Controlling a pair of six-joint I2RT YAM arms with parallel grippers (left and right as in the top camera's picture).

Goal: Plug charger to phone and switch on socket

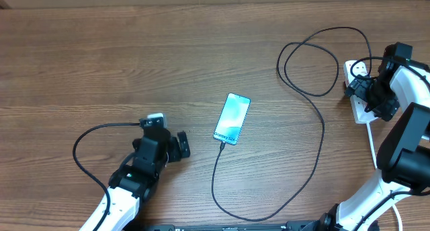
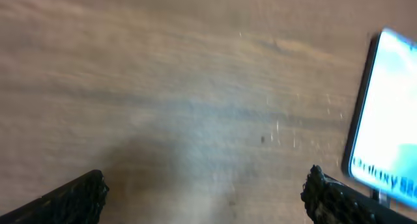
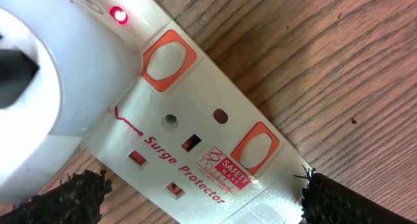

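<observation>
Step in hand: switching on the socket. The phone lies flat mid-worktop with its screen lit. The charger runs from the phone's lower edge in a loop round to the socket at far right. In the right wrist view a red lamp glows beside the white adapter (that outlet is probably live already; check before pressing). If a press is needed, put one fingertip squarely on the orange rocker by the adapter and push straight down, with no sideways shove to slide the strip. The right gripper hovers over the socket, jaws spread fully, grasping nothing; whether it touches the socket cannot be told. The left gripper sits near the phone, apart from it, likewise wide and empty.
</observation>
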